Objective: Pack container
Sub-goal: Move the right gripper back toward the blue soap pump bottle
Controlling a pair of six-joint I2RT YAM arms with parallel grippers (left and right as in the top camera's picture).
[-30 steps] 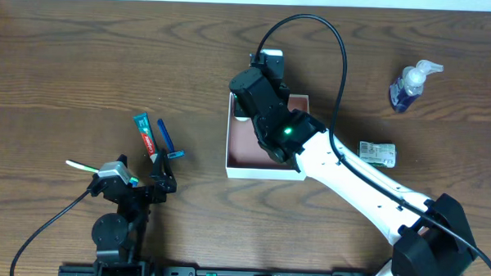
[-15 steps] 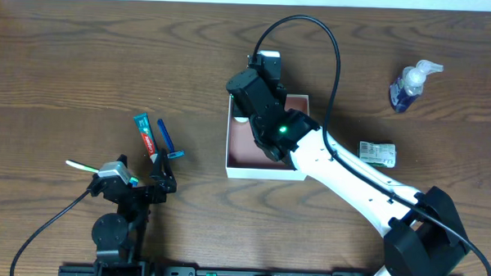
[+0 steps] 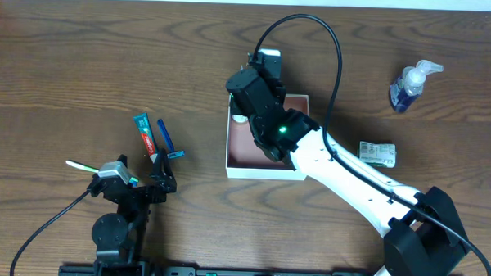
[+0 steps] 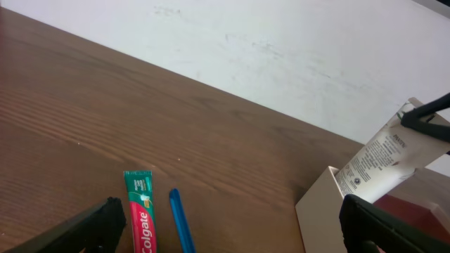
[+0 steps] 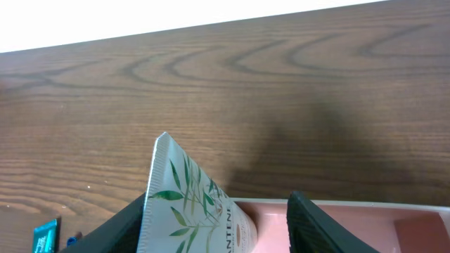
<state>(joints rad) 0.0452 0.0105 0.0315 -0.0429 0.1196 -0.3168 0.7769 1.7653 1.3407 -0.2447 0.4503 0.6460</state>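
I see the right gripper over the far left corner of the container at mid-table. Its fingers are parted. The tube leans on one finger only, lower end inside. The left gripper is released and empty.

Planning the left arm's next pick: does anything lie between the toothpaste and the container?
The blue razor lies beside the toothpaste, on the side toward the container. Past it, only table shows up to the box wall. The right gripper hangs over one box corner, a white tube between its fingers.
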